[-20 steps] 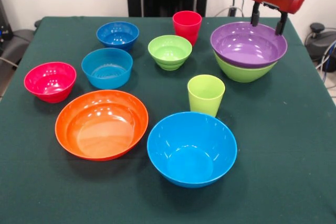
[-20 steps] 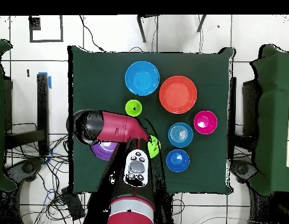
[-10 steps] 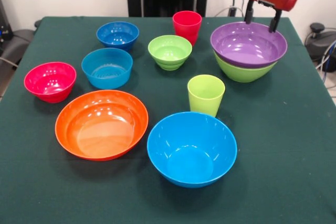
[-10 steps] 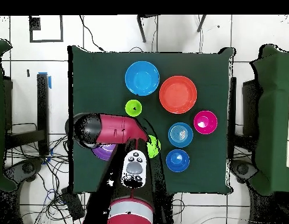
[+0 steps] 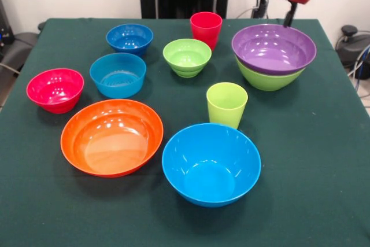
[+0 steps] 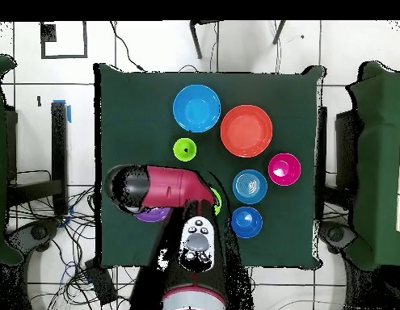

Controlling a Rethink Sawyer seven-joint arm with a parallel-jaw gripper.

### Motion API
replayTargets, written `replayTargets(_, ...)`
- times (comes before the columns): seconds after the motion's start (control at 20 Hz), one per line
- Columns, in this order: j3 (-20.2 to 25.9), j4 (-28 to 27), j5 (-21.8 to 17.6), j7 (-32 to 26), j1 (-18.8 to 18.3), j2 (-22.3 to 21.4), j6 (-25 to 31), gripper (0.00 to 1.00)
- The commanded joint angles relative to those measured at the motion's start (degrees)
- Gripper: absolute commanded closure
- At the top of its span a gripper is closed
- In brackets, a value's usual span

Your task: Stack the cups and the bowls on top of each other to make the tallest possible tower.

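My gripper (image 5: 276, 12) is open and empty, raised above the far rim of the large purple bowl (image 5: 273, 47). That bowl is nested in the large lime-green bowl (image 5: 266, 80) at the far right, and together they form the tower. The red cup (image 5: 206, 27) stands on the table left of the tower, and the lime-green cup (image 5: 226, 103) stands in front of it. In the overhead view the arm (image 6: 158, 186) covers the tower, leaving only a sliver of the purple bowl (image 6: 150, 215) in sight.
A small lime-green bowl (image 5: 187, 56), a small dark blue bowl (image 5: 129, 37), a small light blue bowl (image 5: 117, 74) and a pink-red bowl (image 5: 55, 89) stand at the left and centre. The large orange bowl (image 5: 111, 136) and the large light blue bowl (image 5: 211, 163) sit near the front.
My gripper has risen from the purple bowl's far rim and shifted left in the front view. No bowl or cup has moved.
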Motion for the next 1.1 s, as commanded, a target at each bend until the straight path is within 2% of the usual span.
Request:
replayTargets(0.05, 4.9, 8.4, -6.8, -6.6, -4.1, -2.0, -6.9, 0.00)
replayTargets(0.4, 6.1, 13.1, -10.0, -7.8, -7.6, -4.4, -9.6, 0.00)
replayTargets(0.7, 7.2, 16.5, -14.6, -8.6, -10.9, -5.4, -12.7, 0.00)
replayTargets(0.9, 8.3, 18.1, -17.3, -8.5, -13.2, -5.6, -13.9, 0.00)
replayTargets(1.1, 8.2, 18.2, -20.0, -7.1, -13.9, -5.2, -15.0, 0.00)
